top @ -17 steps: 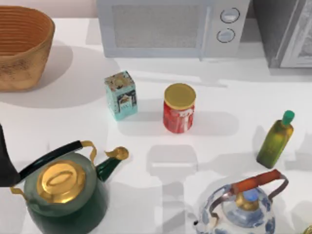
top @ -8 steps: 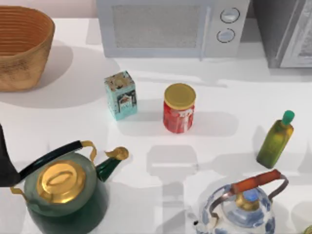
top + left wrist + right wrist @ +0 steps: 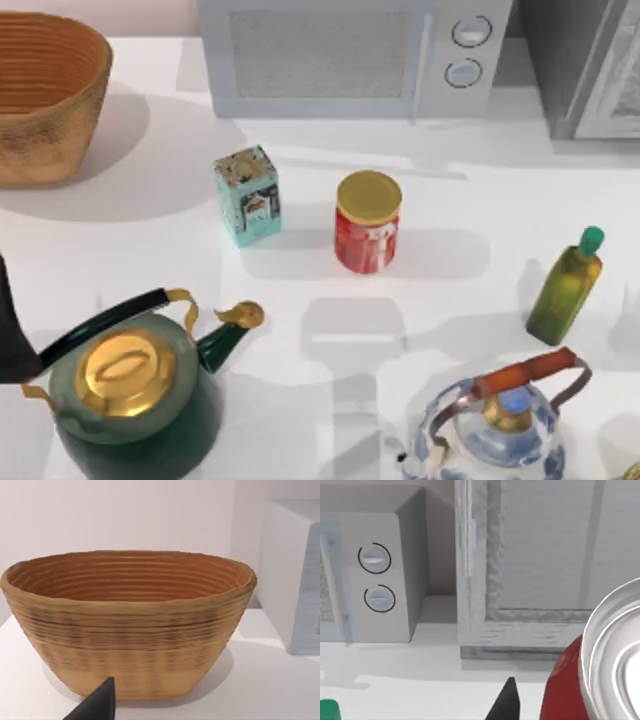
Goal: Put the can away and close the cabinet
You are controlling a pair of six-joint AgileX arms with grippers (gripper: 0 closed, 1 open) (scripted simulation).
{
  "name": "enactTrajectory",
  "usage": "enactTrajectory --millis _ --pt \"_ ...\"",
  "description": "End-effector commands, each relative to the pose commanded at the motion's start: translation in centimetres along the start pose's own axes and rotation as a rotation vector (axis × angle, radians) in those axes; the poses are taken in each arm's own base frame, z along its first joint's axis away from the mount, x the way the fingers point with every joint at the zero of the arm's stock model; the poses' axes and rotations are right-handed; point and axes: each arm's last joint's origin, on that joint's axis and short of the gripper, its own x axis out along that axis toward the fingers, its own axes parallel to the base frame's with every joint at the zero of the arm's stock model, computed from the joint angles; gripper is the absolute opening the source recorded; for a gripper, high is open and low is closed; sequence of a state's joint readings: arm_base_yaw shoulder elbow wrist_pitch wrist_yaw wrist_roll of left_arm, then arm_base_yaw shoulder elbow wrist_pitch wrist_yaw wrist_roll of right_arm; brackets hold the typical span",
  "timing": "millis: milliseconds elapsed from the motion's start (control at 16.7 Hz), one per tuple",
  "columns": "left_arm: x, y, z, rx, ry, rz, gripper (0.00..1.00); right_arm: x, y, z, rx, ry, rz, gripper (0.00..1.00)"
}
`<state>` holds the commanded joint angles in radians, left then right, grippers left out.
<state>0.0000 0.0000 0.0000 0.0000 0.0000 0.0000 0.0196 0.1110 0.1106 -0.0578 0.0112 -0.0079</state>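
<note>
Can (image 3: pixel 570 690): red body, silver top, tipped, with that end toward the camera. Seen close up in the right wrist view, just beside the right gripper (image 3: pixel 507 702) and touching nothing visible. Judged to be the piece to stow, since the right arm is plainly the nearer one. Right gripper's state, clenched or released: cannot tell.

Cabinet (image 3: pixel 530 580): grey, with a pale framed panel door, at the top view's far right corner (image 3: pixel 590 70). Lies straight beyond the can from the right wrist. Door ajar or flush: cannot tell.

Microwave (image 3: pixel 350 55): white, two round knobs, immediately left of the cabinet along the back edge.

Green-capped bottle (image 3: pixel 565 285): upright on the right side, near the right arm's line toward the cabinet. Judged the likeliest thing to be clipped.

Red jar with a gold lid (image 3: pixel 367 222): mid-table, well apart from both arms.

Teal box (image 3: pixel 247 195): just left of the jar.

Blue-and-white kettle (image 3: pixel 500 425): front right.

Green kettle (image 3: pixel 130 390): front left.

Basket (image 3: pixel 127 625): back left corner, facing the left gripper (image 3: pixel 97 705), which is parked at the left edge. Grip state cannot be told.
</note>
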Motion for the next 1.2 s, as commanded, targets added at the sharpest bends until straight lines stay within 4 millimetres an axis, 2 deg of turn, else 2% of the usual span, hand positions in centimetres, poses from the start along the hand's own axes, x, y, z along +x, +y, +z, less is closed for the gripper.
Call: enactTrajectory --millis 120,240,420,660,780,960,1200 --pt "0.0 0.0 0.0 0.0 0.0 0.0 1.0 0.3 0.2 2.6 -0.012 0.049 0.006 0.0" --pt "0.0 0.0 0.0 0.0 0.0 0.0 1.0 1.2 0.4 6.1 -0.025 0.098 0.01 0.0" --pt "0.0 0.0 0.0 0.0 0.0 0.0 1.0 3.6 1.0 13.2 -0.041 0.123 0.011 0.0" --pt "0.0 0.0 0.0 0.0 0.0 0.0 1.0 7.3 2.1 23.1 -0.041 0.06 0.009 0.0" --pt "0.0 0.0 0.0 0.0 0.0 0.0 1.0 9.1 2.8 27.1 -0.031 0.021 0.008 0.0" --pt "0.0 0.0 0.0 0.0 0.0 0.0 1.0 11.3 3.6 31.0 -0.012 -0.024 0.006 0.0" --pt "0.0 0.0 0.0 0.0 0.0 0.0 1.0 12.8 4.2 33.4 0.008 -0.056 -0.007 0.0"
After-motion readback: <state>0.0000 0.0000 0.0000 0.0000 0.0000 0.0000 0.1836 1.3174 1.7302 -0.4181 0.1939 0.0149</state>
